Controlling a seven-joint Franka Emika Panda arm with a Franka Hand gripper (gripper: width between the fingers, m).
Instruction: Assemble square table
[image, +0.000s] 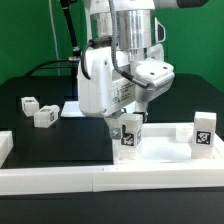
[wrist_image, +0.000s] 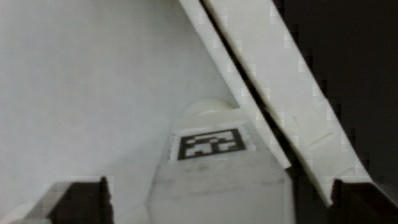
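square table (wrist_image: 89, 90), black desk (image: 40, 140) (green wall (image: 20, 30))

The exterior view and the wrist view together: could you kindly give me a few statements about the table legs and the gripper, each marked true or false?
1. A tagged leg stands upright directly below the gripper. True.
2. The gripper is clamped on that leg. False: the wrist view shows its fingers apart, clear of the leg on both sides.
3. A second upright leg stands toward the exterior view's right. True.
4. No leg is at the exterior view's left. False: two loose legs rest on the black table there.
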